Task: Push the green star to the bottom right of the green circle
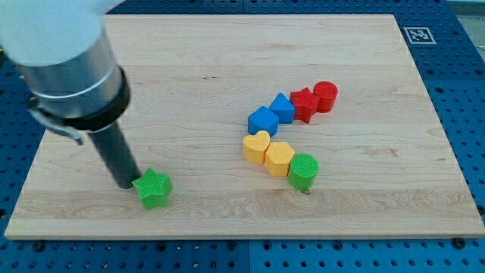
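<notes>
The green star (153, 188) lies on the wooden board (227, 61) at the view's lower left. The green circle (303, 171) stands right of the board's middle, far to the star's right. My tip (124, 183) is the lower end of the dark rod. It rests against the star's left side, touching or nearly touching it.
A curved chain of blocks runs up from the green circle: a yellow hexagon (279, 158), a yellow heart (257, 145), a blue block (262, 120), a blue triangle-like block (282, 107), a red star (304, 104), a red cylinder (326, 96). A blue pegboard (455, 114) surrounds the board.
</notes>
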Tool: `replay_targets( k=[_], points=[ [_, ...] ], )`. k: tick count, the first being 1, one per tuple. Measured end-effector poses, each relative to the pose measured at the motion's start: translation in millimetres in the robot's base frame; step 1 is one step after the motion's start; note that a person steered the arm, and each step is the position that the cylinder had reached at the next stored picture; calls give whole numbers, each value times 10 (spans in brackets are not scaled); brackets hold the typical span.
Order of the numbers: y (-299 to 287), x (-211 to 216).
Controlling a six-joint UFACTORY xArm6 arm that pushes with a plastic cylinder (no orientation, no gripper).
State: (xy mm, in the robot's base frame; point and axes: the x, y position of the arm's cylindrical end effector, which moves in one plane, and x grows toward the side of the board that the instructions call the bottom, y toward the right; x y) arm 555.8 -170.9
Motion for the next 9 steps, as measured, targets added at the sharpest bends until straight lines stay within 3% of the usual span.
replay_targets(
  k=[3, 4, 7, 9],
  points=[
    [720, 322],
    [355, 94],
    [1155, 68],
    [1027, 194]
  ],
)
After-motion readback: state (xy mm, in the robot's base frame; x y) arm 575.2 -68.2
